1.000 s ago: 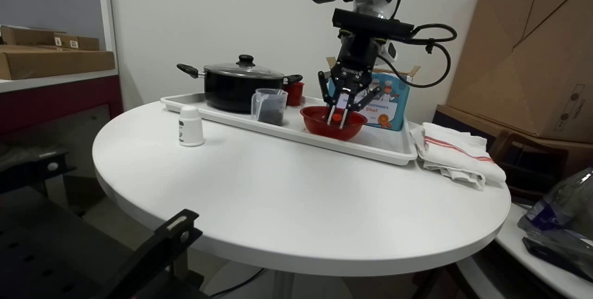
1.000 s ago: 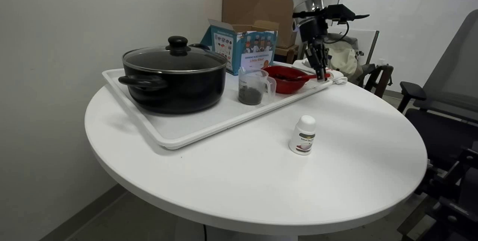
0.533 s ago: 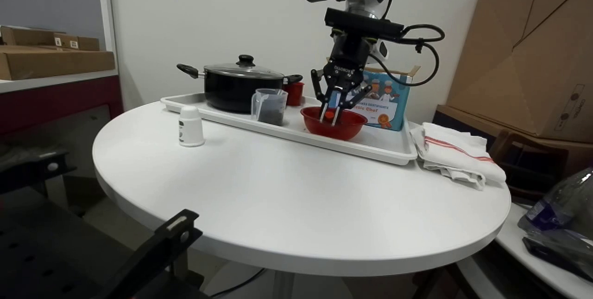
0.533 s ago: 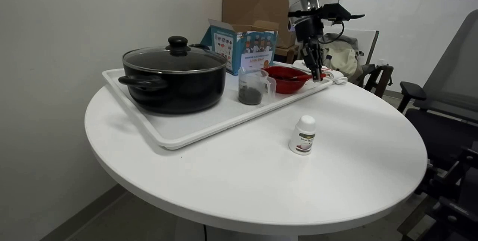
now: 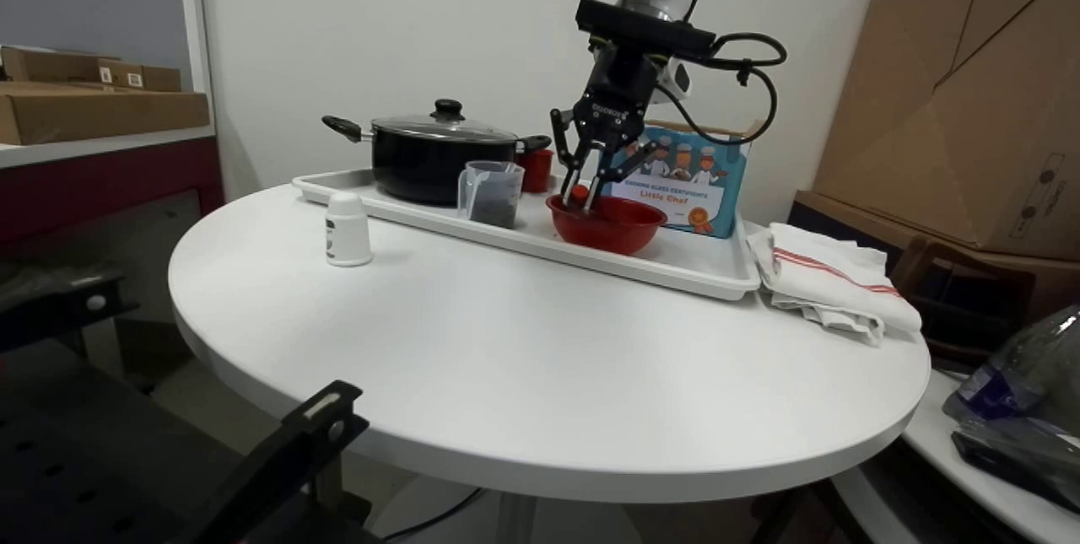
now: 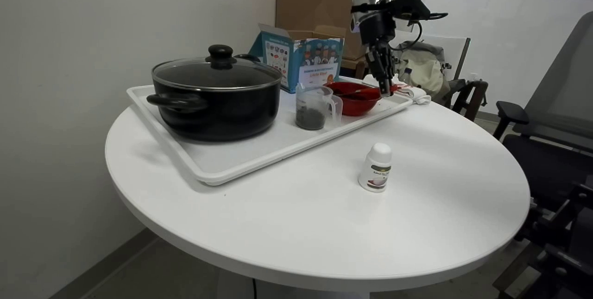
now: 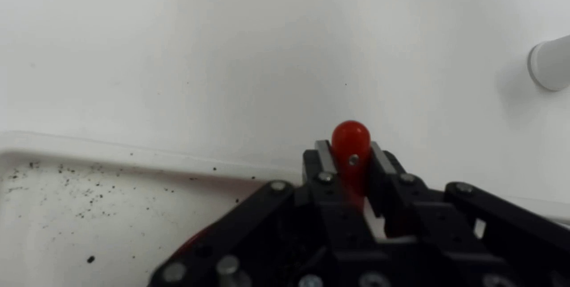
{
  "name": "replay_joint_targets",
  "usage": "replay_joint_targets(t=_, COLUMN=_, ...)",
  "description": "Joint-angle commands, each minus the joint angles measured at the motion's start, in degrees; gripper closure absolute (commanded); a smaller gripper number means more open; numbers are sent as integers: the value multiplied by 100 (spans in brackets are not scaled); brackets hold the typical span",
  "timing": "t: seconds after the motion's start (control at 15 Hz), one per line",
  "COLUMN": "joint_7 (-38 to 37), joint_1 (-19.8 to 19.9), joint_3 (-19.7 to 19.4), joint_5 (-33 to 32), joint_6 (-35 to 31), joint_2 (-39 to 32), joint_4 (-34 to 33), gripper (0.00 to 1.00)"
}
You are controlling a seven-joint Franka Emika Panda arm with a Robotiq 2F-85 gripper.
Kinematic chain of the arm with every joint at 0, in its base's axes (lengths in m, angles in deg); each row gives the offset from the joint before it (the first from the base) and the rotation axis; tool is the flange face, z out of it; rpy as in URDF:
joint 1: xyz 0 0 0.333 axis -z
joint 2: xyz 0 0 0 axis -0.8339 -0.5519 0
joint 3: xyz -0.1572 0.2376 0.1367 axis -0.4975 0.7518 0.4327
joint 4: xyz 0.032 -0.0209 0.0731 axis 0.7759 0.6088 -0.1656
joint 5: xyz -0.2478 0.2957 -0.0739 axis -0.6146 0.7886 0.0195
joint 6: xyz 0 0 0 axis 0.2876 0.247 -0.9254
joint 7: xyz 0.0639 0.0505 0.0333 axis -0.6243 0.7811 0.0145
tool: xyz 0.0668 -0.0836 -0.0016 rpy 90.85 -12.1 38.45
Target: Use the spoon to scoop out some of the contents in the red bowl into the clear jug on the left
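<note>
The red spoon (image 7: 351, 138) is in my grasp, pincer (image 7: 353, 157) clenched on its handle, the rounded end poking out past my tips; the rest of it reaches over the red bowl (image 5: 609, 232), though whether it touches anything in there I cannot tell; the bowl sits on the white tray (image 6: 264, 148), near the blue box (image 5: 679, 181); close by, on the same tray, stands the clear jug (image 6: 312, 104), upright, dark stuff (image 6: 310, 119) covering its bottom; next comes the lidded black pot (image 6: 217, 111), a red cup (image 5: 537, 170) near it; off the tray, on the round table (image 6: 296, 229), are a white bottle (image 6: 375, 171) and a folded cloth (image 5: 831, 274).
</note>
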Motion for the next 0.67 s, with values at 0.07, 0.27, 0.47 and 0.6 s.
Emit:
replay_joint_targets(t=0.07, joint_7=29, joint_1=-14, joint_3=-26, joint_5=232, joint_6=193, joint_2=190, joint_4=25, gripper=90)
replay_joint_targets(t=0.27, joint_7=14, joint_1=-7, joint_3=-33, joint_5=282, joint_6=207, joint_2=258, joint_4=58, gripper=90)
replay_joint_targets(t=0.47, joint_7=4, joint_1=-17, joint_3=-31, joint_5=300, joint_6=182, joint_2=355, joint_4=141, gripper=90)
replay_joint_targets(t=0.6, joint_7=-8, joint_1=-35, joint_3=-27, joint_5=298, joint_6=169, joint_2=428, joint_4=194, gripper=90)
